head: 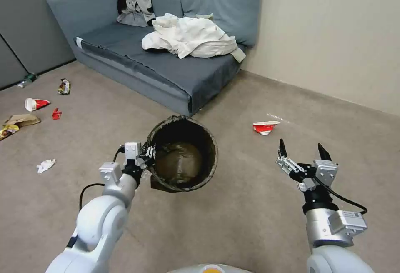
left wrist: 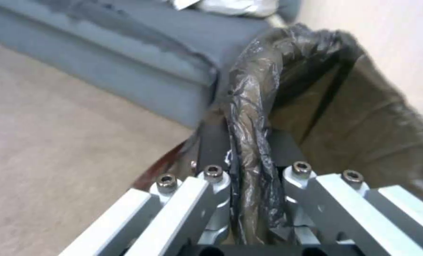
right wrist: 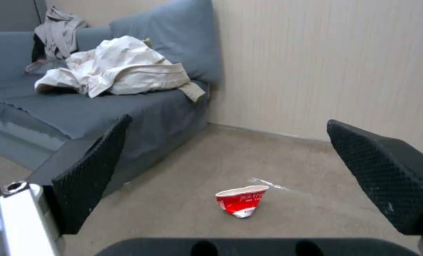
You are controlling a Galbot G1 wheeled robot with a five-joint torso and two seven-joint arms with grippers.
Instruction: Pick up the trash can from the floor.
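One claw, the left claw (head: 148, 155), is clamped on the bag-lined rim of the trash can (head: 183, 158) at frame centre, apparently lifted off the floor (head: 233, 214); pick looks nearly done. Right claw (head: 303, 151) wide open, empty, lower right.

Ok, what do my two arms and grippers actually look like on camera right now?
Both arms are glossy silver-white with rounded joints and black wrist collars. The left gripper has grey metal linkages with hex screws, a white box on its wrist and a black cable looping off. The right gripper has pointed black fingers with textured pads, a black cable and a small label on the forearm.
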